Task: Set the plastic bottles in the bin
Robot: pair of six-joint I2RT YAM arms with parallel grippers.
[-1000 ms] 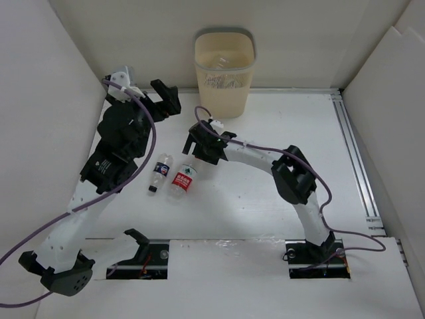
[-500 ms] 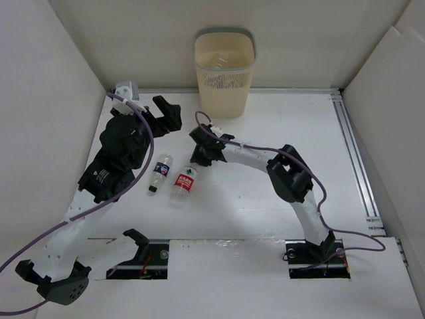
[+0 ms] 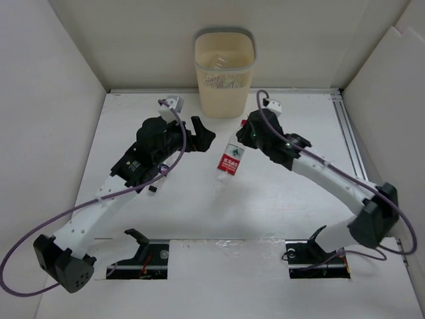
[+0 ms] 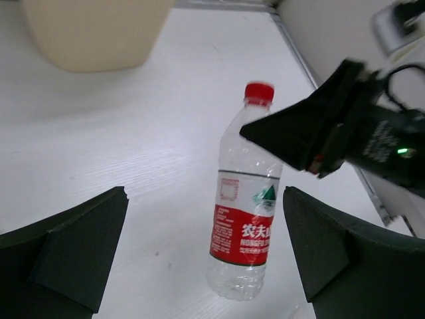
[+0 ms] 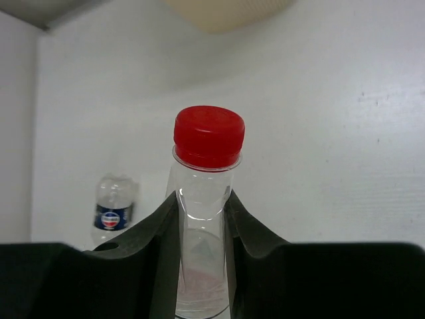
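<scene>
— Where is the clear plastic bottle with the red cap and red label (image 3: 230, 161)?

— In the right gripper (image 3: 240, 141). Its two black fingers are clamped on the neck, just under the collar below the cap. The bottle hangs cap-up and a little tilted, apparently lifted off the white table (image 3: 265, 212). It is near the tall cream-yellow perforated bin (image 3: 224, 93) but not over its mouth.

— And the left gripper (image 3: 199, 135)?

— Its fingers stand wide apart and hold nothing. It points at the bottle from just beside it.

— How would that bottle handle?

— It looks empty, so it is probably very light. The wall is thin and smooth, so it would likely dent under a squeeze on the body, and fingers could slide on the glossy label. The neck is the stiffest part, and the collar gives the fingers a ledge, so this hold seems the sound one. Held so high up, the body may swing if the arm moves briskly.

— Anything left to collect?

— A second clear bottle with a blue label (image 5: 114, 211) lies on its side on the table, largely hidden under the left arm in the overhead view. It would probably want the same hold at the neck, or a gentle one across the body. Something clear rests inside the bin, though what it is cannot be told.
</scene>
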